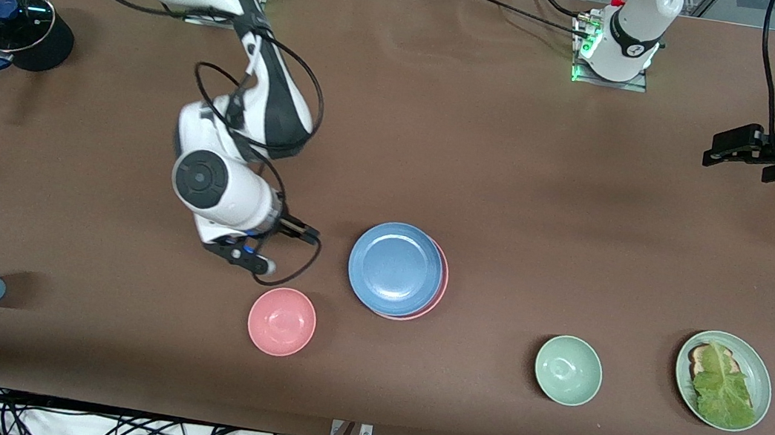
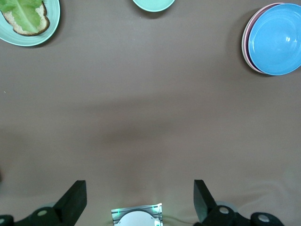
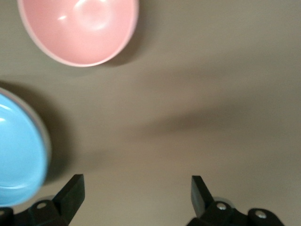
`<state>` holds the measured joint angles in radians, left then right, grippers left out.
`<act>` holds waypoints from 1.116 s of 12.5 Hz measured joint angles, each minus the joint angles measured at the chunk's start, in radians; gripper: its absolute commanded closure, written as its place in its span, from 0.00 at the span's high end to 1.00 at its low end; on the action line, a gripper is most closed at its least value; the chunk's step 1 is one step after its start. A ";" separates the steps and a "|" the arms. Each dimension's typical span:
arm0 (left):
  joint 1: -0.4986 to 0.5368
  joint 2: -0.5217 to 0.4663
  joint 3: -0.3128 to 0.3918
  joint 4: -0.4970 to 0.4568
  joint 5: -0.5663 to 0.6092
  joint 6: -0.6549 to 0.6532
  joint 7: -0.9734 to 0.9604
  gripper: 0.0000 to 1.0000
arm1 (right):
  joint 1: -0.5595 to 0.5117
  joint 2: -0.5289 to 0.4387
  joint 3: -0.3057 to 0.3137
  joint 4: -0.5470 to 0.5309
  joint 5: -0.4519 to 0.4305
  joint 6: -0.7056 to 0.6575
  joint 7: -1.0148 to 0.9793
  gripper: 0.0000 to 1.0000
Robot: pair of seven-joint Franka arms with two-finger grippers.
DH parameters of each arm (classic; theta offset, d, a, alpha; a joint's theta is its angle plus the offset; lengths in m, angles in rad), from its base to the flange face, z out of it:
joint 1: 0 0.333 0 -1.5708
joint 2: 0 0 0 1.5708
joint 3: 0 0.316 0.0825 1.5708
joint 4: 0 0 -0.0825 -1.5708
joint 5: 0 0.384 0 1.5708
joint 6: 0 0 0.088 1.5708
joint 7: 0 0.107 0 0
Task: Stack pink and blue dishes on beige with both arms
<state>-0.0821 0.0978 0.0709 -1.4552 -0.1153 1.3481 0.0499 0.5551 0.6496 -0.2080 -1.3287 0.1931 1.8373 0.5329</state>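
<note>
Hovering spread and empty, right gripper sits left of centre beside the blue plate stacked on pink plate; beige unseen beneath; left gripper, upper right, also spread; stacking looks done

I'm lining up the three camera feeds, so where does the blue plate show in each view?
Front view: the blue plate lies near the middle of the picture, on top of the pink plate.
Left wrist view: upper right corner, cut slightly by the edge.
Right wrist view: at the left edge, mostly cut off.
Shared landmark: the pink bowl beside it shows in the front and right wrist views only.
</note>
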 measured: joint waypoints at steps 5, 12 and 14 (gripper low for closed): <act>0.002 0.000 0.000 -0.003 0.000 0.000 0.000 1.00 | -0.015 -0.102 -0.327 0.002 -0.025 -0.240 -0.496 1.00; 0.001 0.002 -0.001 -0.007 0.000 0.001 0.000 1.00 | -0.262 -0.298 -0.155 0.021 -0.054 -0.365 -0.549 1.00; 0.001 0.005 -0.001 -0.008 0.000 0.001 0.000 1.00 | -0.365 -0.355 -0.048 0.020 -0.144 -0.376 -0.552 1.00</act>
<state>-0.0812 0.1031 0.0702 -1.4637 -0.1152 1.3489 0.0498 0.1906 0.2950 -0.2561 -1.3089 0.0488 1.4613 -0.0191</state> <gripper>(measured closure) 0.000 0.000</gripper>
